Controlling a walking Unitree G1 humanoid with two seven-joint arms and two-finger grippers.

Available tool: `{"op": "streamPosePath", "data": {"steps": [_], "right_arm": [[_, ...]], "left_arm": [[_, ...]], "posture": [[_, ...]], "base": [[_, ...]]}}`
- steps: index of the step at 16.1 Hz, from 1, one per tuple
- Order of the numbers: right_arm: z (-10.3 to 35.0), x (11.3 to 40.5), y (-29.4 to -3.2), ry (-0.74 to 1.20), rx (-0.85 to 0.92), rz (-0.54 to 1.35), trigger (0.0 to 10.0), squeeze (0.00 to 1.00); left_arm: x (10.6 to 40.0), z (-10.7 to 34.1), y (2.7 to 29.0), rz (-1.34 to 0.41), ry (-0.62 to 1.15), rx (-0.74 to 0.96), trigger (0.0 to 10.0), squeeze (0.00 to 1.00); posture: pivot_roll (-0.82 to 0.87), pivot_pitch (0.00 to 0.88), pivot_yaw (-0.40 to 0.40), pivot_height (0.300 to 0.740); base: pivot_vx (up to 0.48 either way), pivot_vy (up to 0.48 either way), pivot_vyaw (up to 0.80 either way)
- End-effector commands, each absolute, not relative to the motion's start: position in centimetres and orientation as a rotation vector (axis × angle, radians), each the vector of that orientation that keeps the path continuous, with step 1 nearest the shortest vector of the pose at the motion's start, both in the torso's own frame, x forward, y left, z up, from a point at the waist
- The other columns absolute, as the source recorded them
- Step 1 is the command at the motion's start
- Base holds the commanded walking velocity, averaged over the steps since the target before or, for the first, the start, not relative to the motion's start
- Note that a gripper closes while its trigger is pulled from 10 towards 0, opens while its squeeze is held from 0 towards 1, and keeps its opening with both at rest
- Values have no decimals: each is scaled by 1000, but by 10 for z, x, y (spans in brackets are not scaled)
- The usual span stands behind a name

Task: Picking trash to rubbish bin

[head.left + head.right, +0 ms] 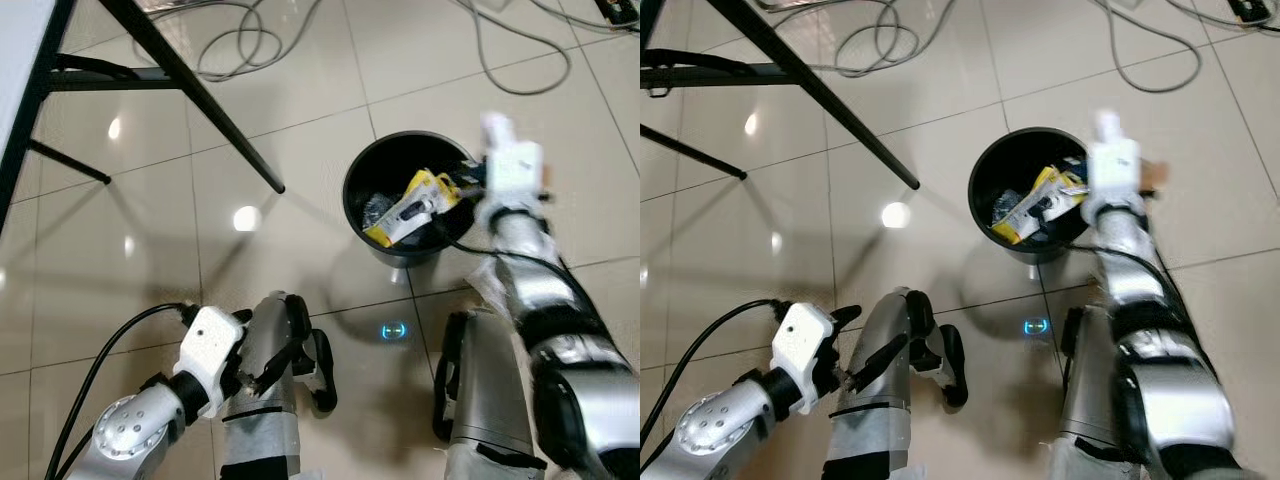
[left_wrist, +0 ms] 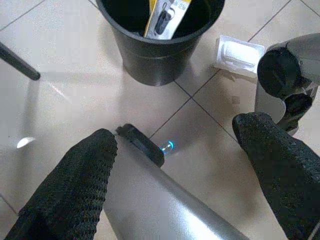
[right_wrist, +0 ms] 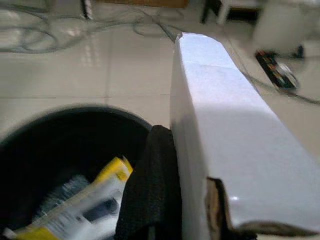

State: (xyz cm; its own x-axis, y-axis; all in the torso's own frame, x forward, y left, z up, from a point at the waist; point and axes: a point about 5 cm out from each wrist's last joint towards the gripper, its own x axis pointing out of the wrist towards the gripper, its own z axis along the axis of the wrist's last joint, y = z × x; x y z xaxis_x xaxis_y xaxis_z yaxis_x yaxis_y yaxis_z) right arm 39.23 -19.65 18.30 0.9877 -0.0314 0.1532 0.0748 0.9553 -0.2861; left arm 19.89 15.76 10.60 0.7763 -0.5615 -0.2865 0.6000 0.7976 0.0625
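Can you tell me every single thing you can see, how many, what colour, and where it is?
Round plastic rubbish bin: one, black, on the tiled floor ahead of the robot.
Flat yellow and white packet: one, inside the bin, leaning on its wall.
Long white cardboard box: one, white, held at the bin's rim.
Clear plastic blister pack: one, whitish, on the floor beside the bin.
Table legs: black metal, far left.
Loose cables: grey, on the floor beyond the bin.
Floor tiles: beige, glossy.
Left gripper: one, black fingers apart, low by the robot's legs, holding nothing.
Right gripper: one, at the bin's rim, gripping the box.
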Motion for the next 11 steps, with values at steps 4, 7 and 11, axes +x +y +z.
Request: {"op": "streamPosePath", "data": {"steps": [4,7,11], "right_arm": [[194,403,-158,-166,-293,68,10000,0],[204,407,-136,-201,-285,134,10000,0],[202,406,-119,-213,-263,195,10000,0]], "left_arm": [[186,103,172,-568,317,170,10000,0],[180,104,175,-546,323,174,10000,0],[174,107,177,-535,331,180,10000,0]], "posture": [[255,561,223,590],[278,569,216,590],[299,591,218,590]], "base": [[0,0,0],[0,0,0],[0,0,0]]}}
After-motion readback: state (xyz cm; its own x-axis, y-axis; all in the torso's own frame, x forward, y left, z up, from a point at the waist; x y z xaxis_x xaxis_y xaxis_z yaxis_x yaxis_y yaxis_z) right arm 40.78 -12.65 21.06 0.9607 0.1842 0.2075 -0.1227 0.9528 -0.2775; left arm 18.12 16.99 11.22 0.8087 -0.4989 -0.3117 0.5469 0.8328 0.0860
